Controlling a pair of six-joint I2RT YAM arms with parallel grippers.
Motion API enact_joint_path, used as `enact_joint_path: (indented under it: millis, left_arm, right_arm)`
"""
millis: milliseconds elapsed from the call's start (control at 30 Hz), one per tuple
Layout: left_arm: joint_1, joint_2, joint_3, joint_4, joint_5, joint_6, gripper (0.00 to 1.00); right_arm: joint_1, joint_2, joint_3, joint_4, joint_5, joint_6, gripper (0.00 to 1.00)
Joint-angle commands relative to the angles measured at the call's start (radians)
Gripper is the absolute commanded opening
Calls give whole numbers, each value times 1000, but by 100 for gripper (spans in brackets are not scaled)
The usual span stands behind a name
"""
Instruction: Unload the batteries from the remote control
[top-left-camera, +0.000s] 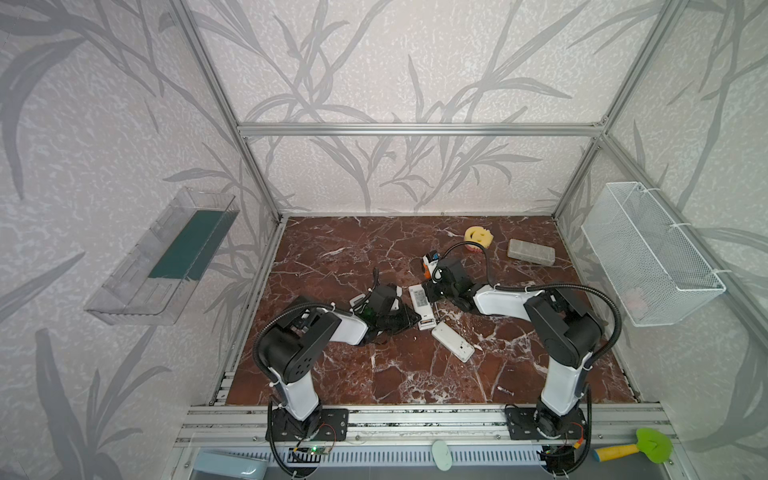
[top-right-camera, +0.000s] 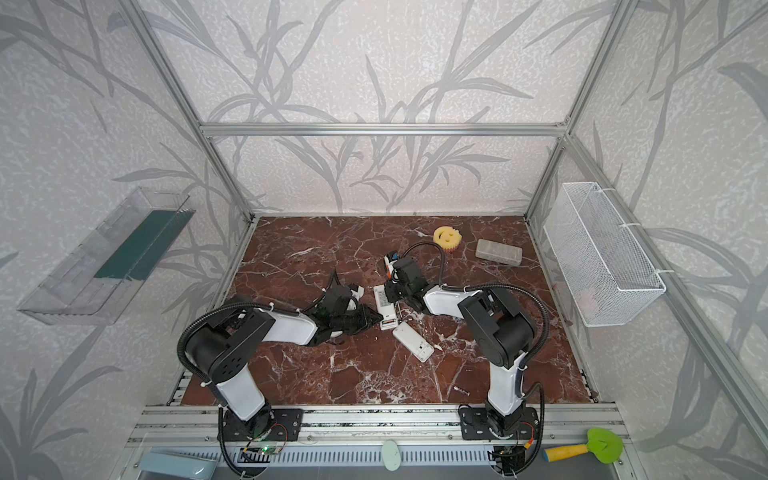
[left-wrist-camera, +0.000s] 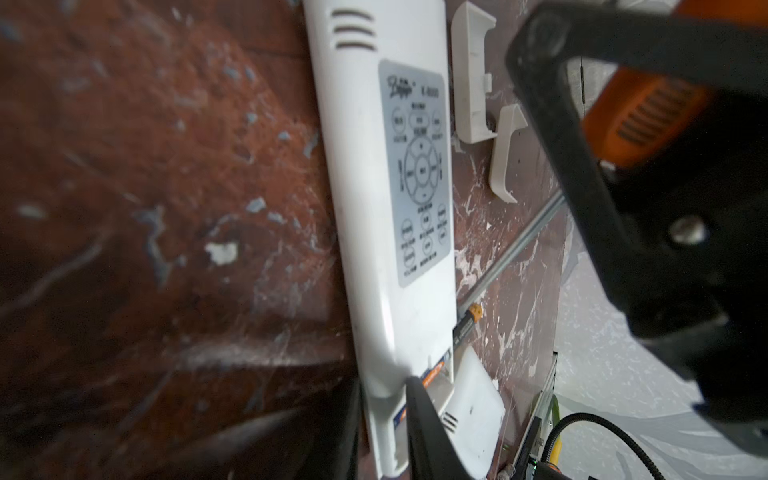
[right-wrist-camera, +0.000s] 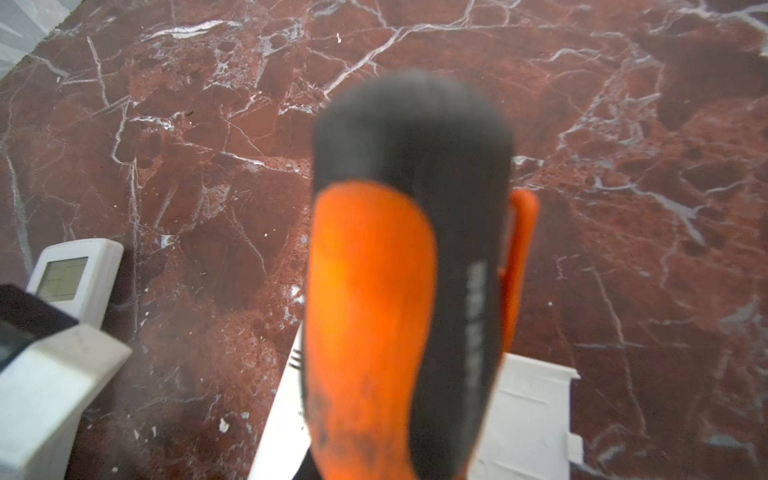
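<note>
1. A battery (left-wrist-camera: 434, 374) sits in the open end of the white remote (left-wrist-camera: 386, 208). A second battery (left-wrist-camera: 467, 324) lies loose just beside it.
2. Left claw (left-wrist-camera: 382, 399): fingers narrowly parted at that open end; whether it grips cannot be told.
3. Right claw (top-left-camera: 431, 287): closed on the screwdriver (right-wrist-camera: 374, 311).

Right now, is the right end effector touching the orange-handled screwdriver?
Touching. In the left wrist view the right end effector is shut on the screwdriver, its black jaws pressed against the orange handle.

Red marble tabletop (top-left-camera: 374, 374): white remotes (top-left-camera: 452, 341), yellow sponge (top-left-camera: 478, 237), grey block (top-left-camera: 532, 252), loose battery (top-left-camera: 503, 390).
</note>
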Motion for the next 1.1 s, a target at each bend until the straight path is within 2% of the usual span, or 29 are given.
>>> enact_joint_path:
  millis: [0,200,400,567,733,867,1067]
  left_arm:
    - [-6,-40,-25,-50,-21,2,23]
    - [-2,-96,-16,-130,-47,55,27]
    - [14,-128,-2,-191,-61,93,28]
    - [25,-129,-1,-193,-52,95,29]
    - [25,-116,3,-181,-45,89,29]
    - [25,-103,8,-172,-43,88,29]
    - [25,-103,6,-165,-41,82,29]
  right_arm:
    - [16,16,65,25,-20,-16,0]
    - [20,43,95,75,-85,-22,0]
    - [20,22,97,69,-93,-34,0]
    - [30,-107,-4,85,15,-13,0]
    - [96,-237,-106,148,142,-20,0]
    - [162,-250,-158,260,218,-4,0]
    - [232,-191,-203,435,316,-15,0]
